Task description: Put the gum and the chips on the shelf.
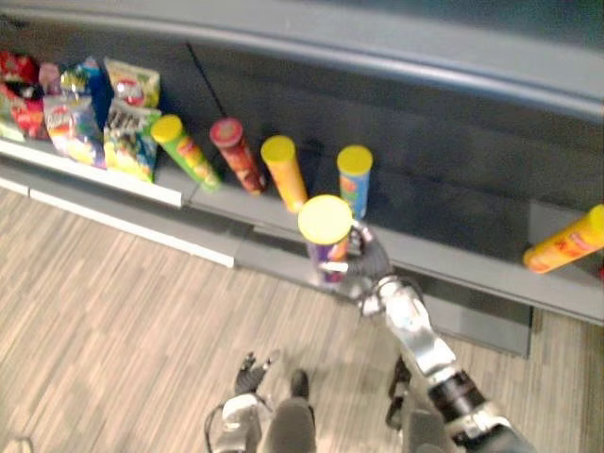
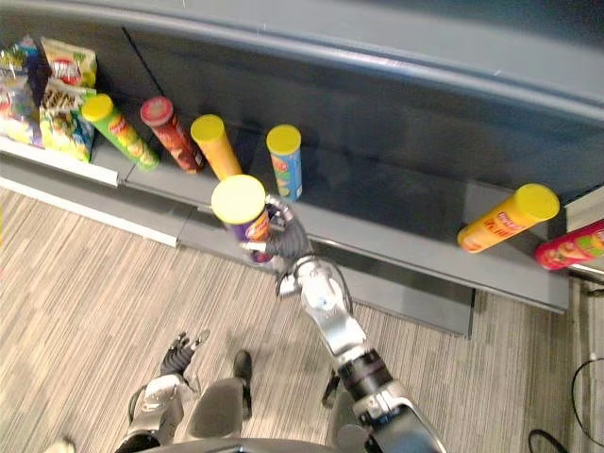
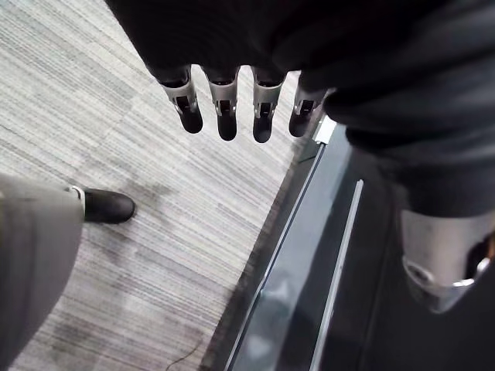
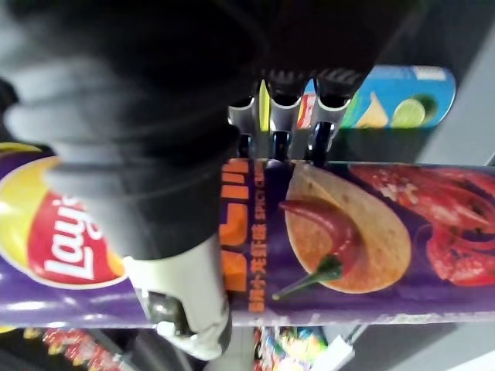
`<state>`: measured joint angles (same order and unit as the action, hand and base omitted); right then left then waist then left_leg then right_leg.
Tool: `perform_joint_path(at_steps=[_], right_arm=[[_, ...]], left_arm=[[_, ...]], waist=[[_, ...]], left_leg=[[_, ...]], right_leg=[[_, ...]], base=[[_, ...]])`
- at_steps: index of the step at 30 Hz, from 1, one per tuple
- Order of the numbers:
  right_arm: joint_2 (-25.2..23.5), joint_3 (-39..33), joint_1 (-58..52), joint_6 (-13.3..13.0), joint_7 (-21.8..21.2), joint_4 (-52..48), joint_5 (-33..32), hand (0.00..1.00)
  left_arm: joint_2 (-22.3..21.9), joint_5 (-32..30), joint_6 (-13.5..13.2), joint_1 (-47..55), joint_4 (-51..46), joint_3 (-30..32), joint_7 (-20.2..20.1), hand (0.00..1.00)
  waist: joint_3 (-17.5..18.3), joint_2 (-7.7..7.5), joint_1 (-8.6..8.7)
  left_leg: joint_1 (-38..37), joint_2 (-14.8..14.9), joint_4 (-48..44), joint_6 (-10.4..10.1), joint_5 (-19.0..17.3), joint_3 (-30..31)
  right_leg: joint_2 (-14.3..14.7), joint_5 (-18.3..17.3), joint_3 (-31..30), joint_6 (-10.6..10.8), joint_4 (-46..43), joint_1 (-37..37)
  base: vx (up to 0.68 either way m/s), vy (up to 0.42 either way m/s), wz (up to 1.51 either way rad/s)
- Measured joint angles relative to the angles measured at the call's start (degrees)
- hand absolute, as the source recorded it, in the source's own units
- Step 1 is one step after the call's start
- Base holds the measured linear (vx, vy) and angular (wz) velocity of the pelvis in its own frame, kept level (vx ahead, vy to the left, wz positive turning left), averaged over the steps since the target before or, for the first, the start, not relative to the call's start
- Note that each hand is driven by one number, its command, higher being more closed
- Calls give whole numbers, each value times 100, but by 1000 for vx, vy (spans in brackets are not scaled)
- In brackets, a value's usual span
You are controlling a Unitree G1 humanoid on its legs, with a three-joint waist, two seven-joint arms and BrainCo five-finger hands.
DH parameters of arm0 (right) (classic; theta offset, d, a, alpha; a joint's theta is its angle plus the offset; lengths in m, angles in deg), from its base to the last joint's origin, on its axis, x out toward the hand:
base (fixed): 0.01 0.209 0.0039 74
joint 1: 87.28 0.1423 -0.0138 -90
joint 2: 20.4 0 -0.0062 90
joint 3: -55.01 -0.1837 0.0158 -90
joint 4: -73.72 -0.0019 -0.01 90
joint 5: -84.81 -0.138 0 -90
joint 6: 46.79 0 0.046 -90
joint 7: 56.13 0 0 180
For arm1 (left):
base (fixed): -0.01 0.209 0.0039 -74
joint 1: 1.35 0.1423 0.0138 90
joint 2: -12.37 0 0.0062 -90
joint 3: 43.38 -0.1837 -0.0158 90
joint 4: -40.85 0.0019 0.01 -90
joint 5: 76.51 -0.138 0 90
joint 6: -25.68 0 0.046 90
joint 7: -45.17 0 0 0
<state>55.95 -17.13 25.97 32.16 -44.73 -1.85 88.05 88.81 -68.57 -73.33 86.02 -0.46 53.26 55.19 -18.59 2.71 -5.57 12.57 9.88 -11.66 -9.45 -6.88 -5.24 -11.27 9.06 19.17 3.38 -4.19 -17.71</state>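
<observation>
Silver-grey arms, dark-covered robot hands.
On the right arm (image 2: pixel 326 316), glossy silver shells in rounded segments, broken by a black collar (image 2: pixel 363 370) lower down. On the right robot hand (image 2: pixel 283 242) and the left robot hand (image 2: pixel 176 359), a dark ribbed cover over back and wrist; beyond it silver fingers (image 3: pixel 223 104) with dark rounded tips, and a pale, blunt thumb (image 4: pixel 184 305) ending in bare metal.

Grey shelf (image 2: pixel 396 247) before me. From my left, in a row: snack bags (image 1: pixel 104 118), green can (image 1: pixel 186 151), red can (image 1: pixel 238 156), orange can (image 1: pixel 285 173), blue can (image 1: pixel 354 181). Well apart at the right: second orange can (image 2: pixel 508 217), pink-red can (image 2: pixel 571 245).
</observation>
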Motion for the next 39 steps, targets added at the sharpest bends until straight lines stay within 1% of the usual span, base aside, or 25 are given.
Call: perform_joint_path(at_steps=[1,3,4,6,7,8,9,10,12,13,15,19,23,32,35,39], right_arm=[[-29,-131,95,5,116,64,101,100],[-60,-767,516,13,703,303,361,100],[-62,-845,576,13,752,344,365,100],[-58,-1343,1018,42,1147,617,369,100],[-51,-1456,1096,47,1230,655,369,100],[-36,-1654,1183,68,1413,673,368,100],[-32,-1822,1235,68,1580,672,366,100],[-30,-1900,1253,68,1618,669,367,100],[-14,-2120,1255,77,1832,614,362,100],[-19,-2174,1253,81,1855,587,362,100],[-20,-2254,1215,87,2034,328,356,100],[-64,-2397,1045,83,2089,-95,356,100],[-78,-2648,923,85,2258,-119,354,100],[15,-3197,990,88,2522,-117,296,100],[156,-3433,1215,88,2671,-85,287,100],[278,-3658,1427,89,2720,16,95,100]], left_arm=[[-5,61,-2,-27,-74,-35,36,0],[0,92,-51,-188,-318,-179,116,0],[1,92,-52,-201,-348,-186,116,0],[1,112,-66,-272,-520,-198,135,0],[1,125,-84,-276,-552,-205,142,0],[1,257,-95,-276,-583,-227,157,0],[1,310,-95,-275,-584,-226,210,0],[1,311,-94,-275,-584,-226,233,0],[0,312,-92,-269,-605,-228,259,0],[-2,312,-92,-266,-620,-227,259,0],[-9,312,-88,-257,-767,-218,259,0],[-78,311,-89,-246,-897,-161,258,0],[-237,309,-89,-219,-970,-159,253,0],[-239,312,-100,-222,-1092,-122,219,0],[-252,313,-100,-225,-1115,-128,209,0],[-254,314,-100,-221,-1154,-129,202,0]], waist=[[-24,11,-17],[-183,114,-102],[-201,121,-108],[-348,222,-121],[-383,246,-124],[-417,289,-140],[-457,307,-158],[-488,316,-169],[-541,323,-192],[-543,325,-199],[-558,338,-207],[-558,338,-240],[-560,335,-246],[-594,284,-238],[-594,284,-228],[-607,285,-234]], left_leg=[[81,-5,-61,0,0,21],[448,-34,-307,5,2,141],[479,-40,-324,5,2,148],[732,-61,-496,13,-1,226],[770,-70,-510,19,3,244],[875,-76,-570,24,6,276],[946,-78,-605,28,10,293],[961,-76,-619,29,12,295],[1056,-62,-656,18,9,298],[1079,-61,-659,13,5,296],[1143,-14,-658,16,16,243],[1141,83,-695,1,40,78],[1181,118,-846,23,-13,-11],[1274,164,-984,29,-60,-77],[1434,183,-1053,30,-60,-129],[1444,196,-1056,33,-55,-200]], right_leg=[[-17,-4,4,-6,-37,-86],[-92,-24,70,-37,-244,-355],[-97,-25,71,-37,-265,-386],[-166,-51,97,-55,-418,-580],[-183,-51,106,-55,-439,-615],[-213,-80,131,-74,-528,-713],[-248,-132,140,-90,-651,-814],[-262,-159,140,-93,-710,-846],[-328,-300,148,-90,-942,-1006],[-346,-339,150,-88,-1001,-1044],[-385,-442,198,-113,-1158,-1143],[-446,-574,220,-133,-1414,-1212],[-503,-696,215,-106,-1608,-1290],[-534,-804,205,-131,-1816,-1456],[-573,-836,213,-126,-1903,-1615],[-596,-818,214,-151,-1904,-1632]], base=[[-51,2,21],[-64,1,18],[-74,-6,15],[-66,7,12],[-73,16,14],[-53,8,11],[-49,-7,9],[-31,-16,7],[-26,-25,8],[-14,-32,9],[11,-31,11],[36,-16,7],[60,17,0],[21,6,-2],[-4,1,1],[0,0,0]])
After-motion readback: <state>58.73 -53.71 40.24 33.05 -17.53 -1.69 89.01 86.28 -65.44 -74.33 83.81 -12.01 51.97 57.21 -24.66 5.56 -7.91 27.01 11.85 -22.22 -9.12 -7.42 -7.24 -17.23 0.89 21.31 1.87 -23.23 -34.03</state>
